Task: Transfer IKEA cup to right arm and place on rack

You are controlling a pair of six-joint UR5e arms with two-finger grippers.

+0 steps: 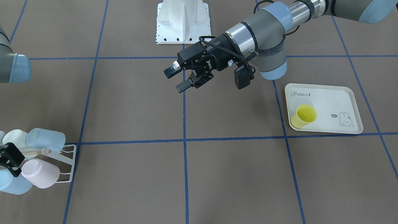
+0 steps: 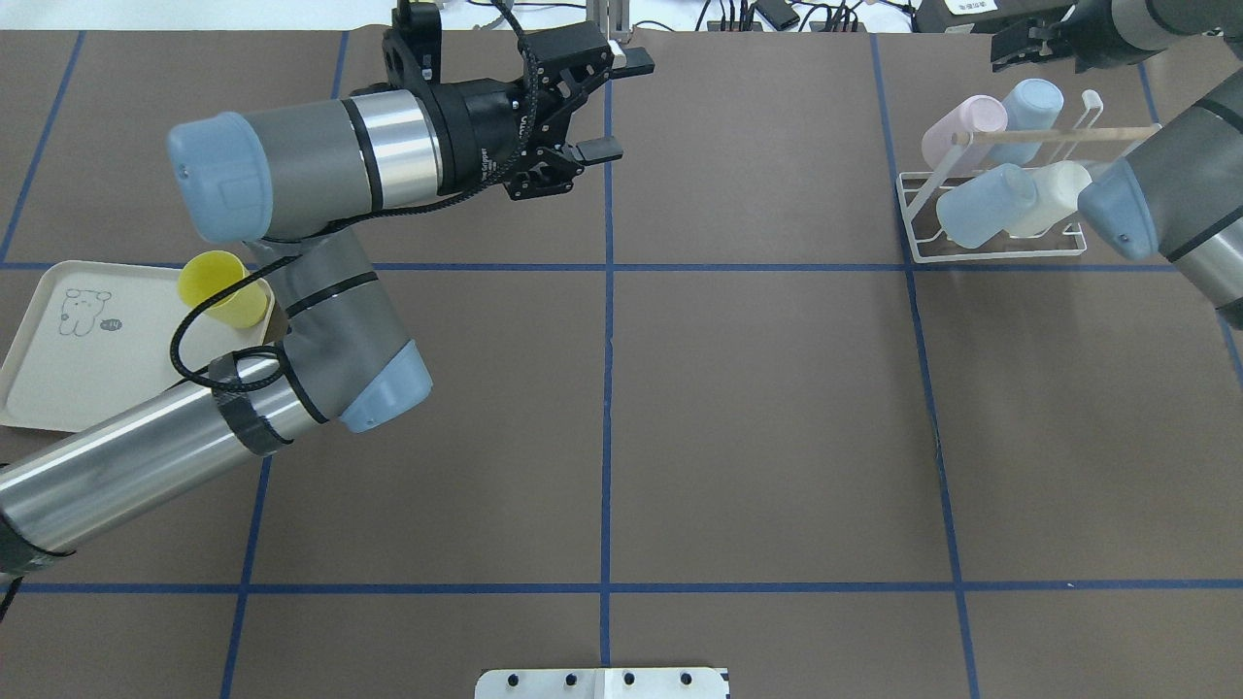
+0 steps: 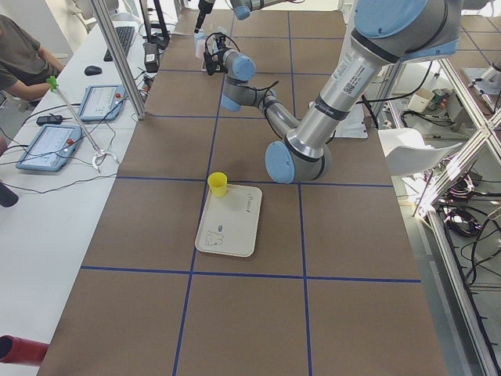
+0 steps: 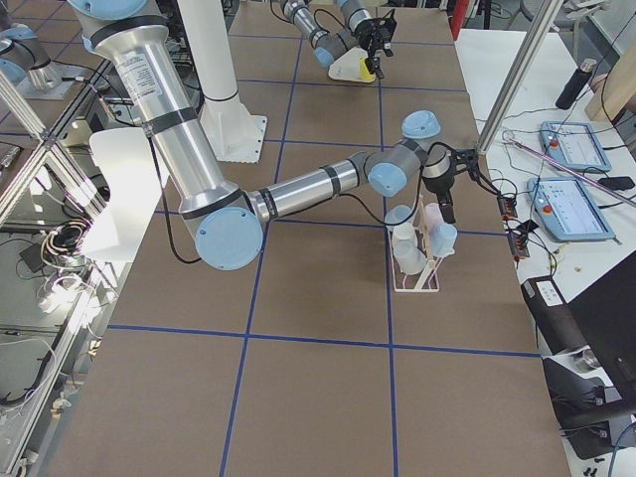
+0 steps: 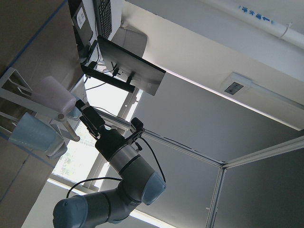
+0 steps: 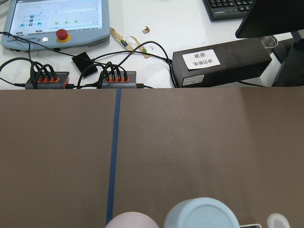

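Closest in the overhead view, the grey and brushed-silver left arm [image 2: 291, 184] bends back on itself and holds the black left claw [image 1: 175, 80] level above the middle of the brown, blue-taped surface [image 1: 233, 168], spread wide and empty. One smooth yellow cup [image 1: 304, 115] stands mouth up in a corner of a cream rabbit tray [image 1: 335, 102]. It is well apart from the white wire rack [image 2: 971, 254], which carries a pink cup [image 2: 961, 131], a cream cup [image 2: 1054, 194] and two blue cups [image 2: 981, 204] along its wooden rod [image 2: 1058, 136]. Just beside the pink cup hangs the right claw [image 1: 11, 160]; it is parted, but how wide cannot be told.
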